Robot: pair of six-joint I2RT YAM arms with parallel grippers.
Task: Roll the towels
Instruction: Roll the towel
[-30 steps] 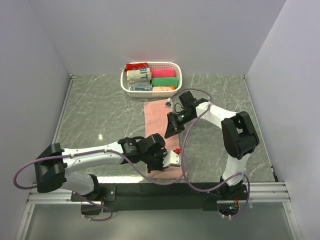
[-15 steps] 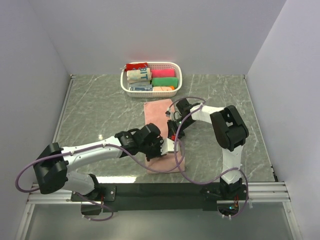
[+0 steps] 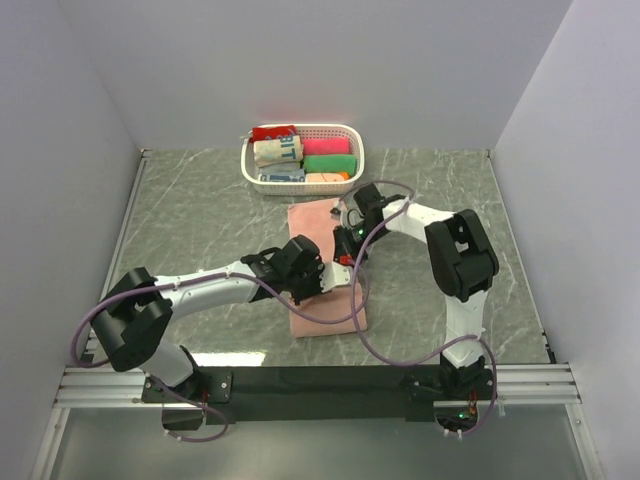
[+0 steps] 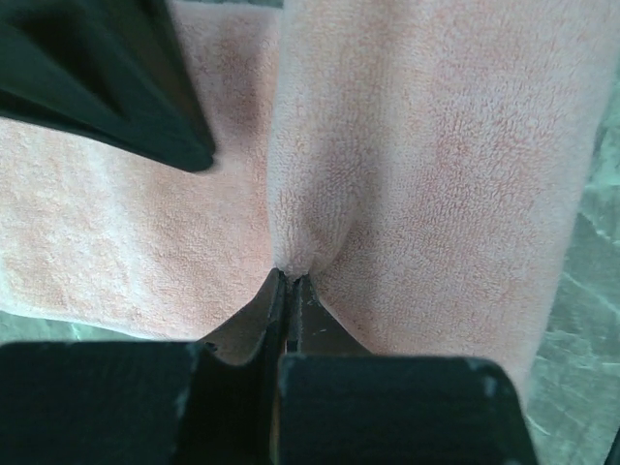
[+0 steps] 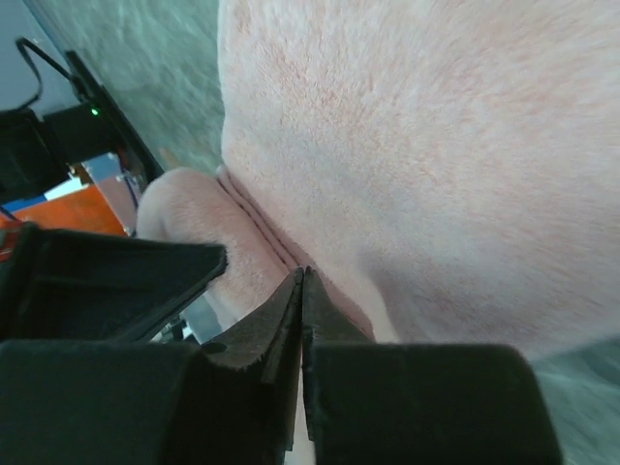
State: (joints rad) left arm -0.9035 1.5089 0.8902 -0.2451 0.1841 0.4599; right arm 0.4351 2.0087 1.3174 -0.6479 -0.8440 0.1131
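The salmon-pink towel [image 3: 312, 225] lies lengthwise on the marble table, its far end just in front of the basket. Both grippers meet over its middle. My left gripper [image 3: 318, 280] is shut, and the left wrist view shows its tips [image 4: 291, 276] pinching a raised fold of the towel [image 4: 426, 165]. My right gripper [image 3: 345, 256] is close beside it on the towel's right side. It is shut with the hemmed edge of the towel [image 5: 407, 145] at its tips [image 5: 302, 272]. The towel's middle is hidden under both grippers.
A white plastic basket [image 3: 358, 160] stands at the back of the table, holding red, magenta and green cloth bundles and a cream cloth with blue letters. The left arm's purple cable [image 3: 330, 318] loops over the towel's near end. Grey walls enclose three sides.
My left gripper has moved from the towel's near end away from me to its middle, drawing towel along. My right gripper has stayed over the towel's right side near the middle.
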